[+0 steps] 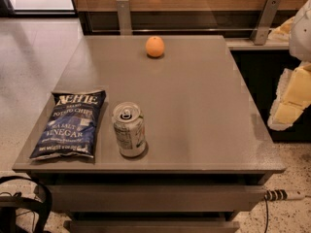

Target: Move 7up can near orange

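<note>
The 7up can stands upright near the front edge of the grey table, pull-tab top showing, fine print on its side. The orange sits at the far middle of the table, well apart from the can. My gripper, white and pale yellow, hangs at the right edge of the view, beyond the table's right side, far from both the can and the orange. It holds nothing that I can see.
A blue chip bag lies flat just left of the can. A glass and wood wall with metal posts runs behind the table. A black strap and a cable lie at floor level in front.
</note>
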Robot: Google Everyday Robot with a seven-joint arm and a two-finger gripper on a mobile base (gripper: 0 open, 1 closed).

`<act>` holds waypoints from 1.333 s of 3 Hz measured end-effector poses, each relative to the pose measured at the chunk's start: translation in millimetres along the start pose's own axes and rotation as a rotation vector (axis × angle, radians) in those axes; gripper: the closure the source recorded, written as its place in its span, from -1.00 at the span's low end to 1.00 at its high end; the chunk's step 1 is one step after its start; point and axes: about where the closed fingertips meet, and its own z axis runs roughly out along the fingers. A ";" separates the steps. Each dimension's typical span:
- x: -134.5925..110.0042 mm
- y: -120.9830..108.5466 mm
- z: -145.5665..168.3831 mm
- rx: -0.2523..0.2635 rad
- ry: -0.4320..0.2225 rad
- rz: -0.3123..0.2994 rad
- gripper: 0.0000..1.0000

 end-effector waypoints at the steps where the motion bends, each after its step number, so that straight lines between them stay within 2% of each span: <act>1: 0.0 0.0 -0.1 0.000 0.000 0.000 -1.00; 2: -1.8 -1.4 0.4 -0.010 -0.045 0.008 -1.00; 3: -4.0 -1.0 15.0 -0.031 -0.146 0.022 -1.00; 4: -26.0 7.7 29.2 -0.055 -0.334 0.054 -1.00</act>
